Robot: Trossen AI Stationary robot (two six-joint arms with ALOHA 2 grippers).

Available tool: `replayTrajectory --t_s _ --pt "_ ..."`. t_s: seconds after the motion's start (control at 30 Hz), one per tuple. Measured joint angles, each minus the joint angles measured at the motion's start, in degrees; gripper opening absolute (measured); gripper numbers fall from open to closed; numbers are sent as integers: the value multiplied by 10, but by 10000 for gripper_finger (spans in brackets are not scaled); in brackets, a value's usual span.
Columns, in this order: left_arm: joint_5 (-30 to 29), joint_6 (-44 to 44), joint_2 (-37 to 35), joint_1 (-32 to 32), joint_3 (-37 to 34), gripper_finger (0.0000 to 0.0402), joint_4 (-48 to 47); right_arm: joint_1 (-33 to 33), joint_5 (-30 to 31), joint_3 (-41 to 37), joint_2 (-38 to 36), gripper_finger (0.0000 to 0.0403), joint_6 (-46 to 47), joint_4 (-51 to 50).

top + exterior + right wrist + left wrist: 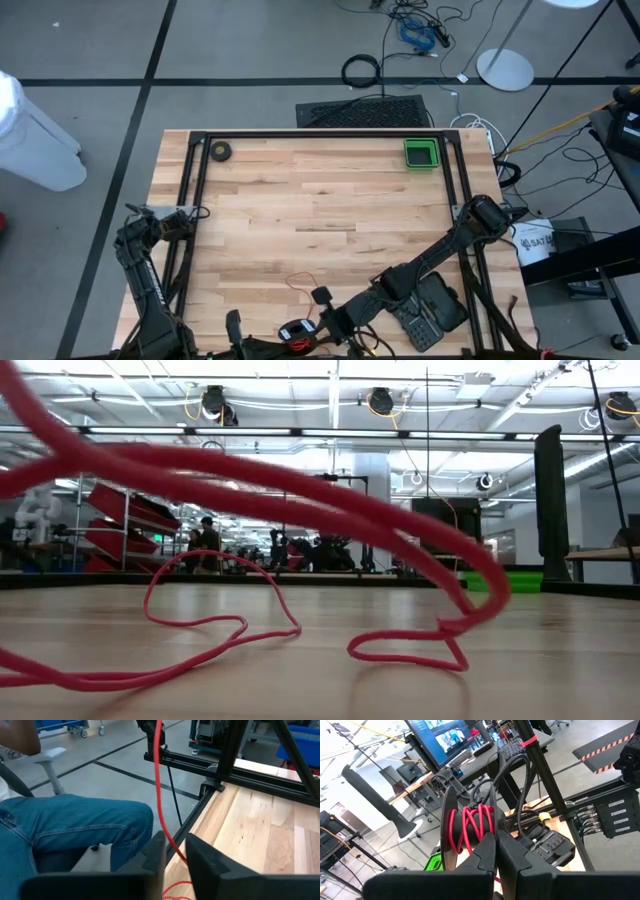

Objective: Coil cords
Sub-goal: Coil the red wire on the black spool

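My right end effector has its two blunt dark fingers nearly together around a thin red strand of the cords, which runs in a loose curve from between them, past the surface's near edge. Loose red loops of the same smooth wire trail across the pale wood-grain surface beside me. My left end effector is closed, its matte fingers pressed onto a dark flat-sided spool wound with glossy red turns of cord. In the overhead picture that small round bundle sits at the surface's near edge, between my two arms. Beyond the edge, a person's leg in blue denim shows close by my right end effector. A small square green tray sits well apart at the far side.
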Motion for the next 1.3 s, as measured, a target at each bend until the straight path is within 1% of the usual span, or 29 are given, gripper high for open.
replayTrajectory --t_s 0.1,0.17,0.33,0.47,0.53,0.7,0.77,0.87,0.93,1.1,1.3 --pt "0 0 0 0 0 8 0 0 0 0 0 14 -2 -3" --pt "4 0 0 -3 0 8 -3 0 0 0 -1 5 -4 -17" --pt "72 -11 0 -13 0 8 -24 0 0 0 -20 3 -1 -80" --pt "113 -41 0 -15 0 8 -61 3 0 0 -43 2 5 -135" --pt "124 -61 0 -13 0 8 -86 5 1 0 -57 1 5 -157" --pt "169 -132 0 8 0 8 -155 14 5 0 -99 1 5 -208" --pt "201 -162 0 20 0 8 -184 18 11 0 -115 1 5 -221" --pt "255 -201 0 39 0 8 -219 26 36 0 -139 1 5 -247" --pt "281 -224 0 50 0 8 -235 32 51 0 -153 0 10 -275" --pt "286 -262 -1 67 0 8 -268 56 77 0 -184 0 20 -321" --pt "317 -286 -1 76 0 8 -281 86 119 0 -210 0 17 -321"
